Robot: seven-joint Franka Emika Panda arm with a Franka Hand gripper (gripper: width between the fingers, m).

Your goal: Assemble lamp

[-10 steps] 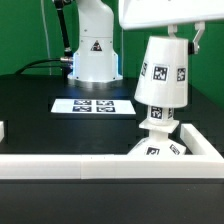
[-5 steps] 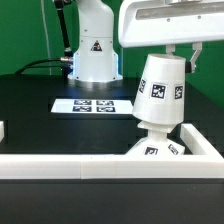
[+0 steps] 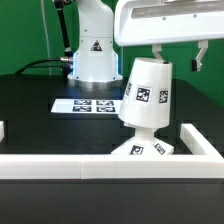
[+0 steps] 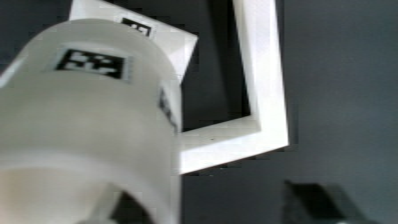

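Observation:
The white cone shade (image 3: 146,94) with square tags leans toward the exterior view's right. Its wide lower end rests on the white tagged base (image 3: 140,152) by the rail corner. The bulb is hidden. My gripper (image 3: 179,55) hangs just above the shade's top with its jaws apart. One finger (image 3: 158,52) is at the shade's top edge, and the other finger (image 3: 200,56) is free on the exterior view's right. In the wrist view the shade (image 4: 98,120) fills one side and covers one finger. My gripper (image 4: 222,203) grips nothing that I can see.
A white rail (image 3: 60,165) runs along the front and another rail (image 3: 205,140) along the exterior view's right; they also show in the wrist view (image 4: 263,90). The marker board (image 3: 92,104) lies on the black table. The arm's pedestal (image 3: 92,50) stands behind it.
The gripper has come down and moved to the exterior view's left. The shade has come down and moved left, and the base under it has shifted left too.

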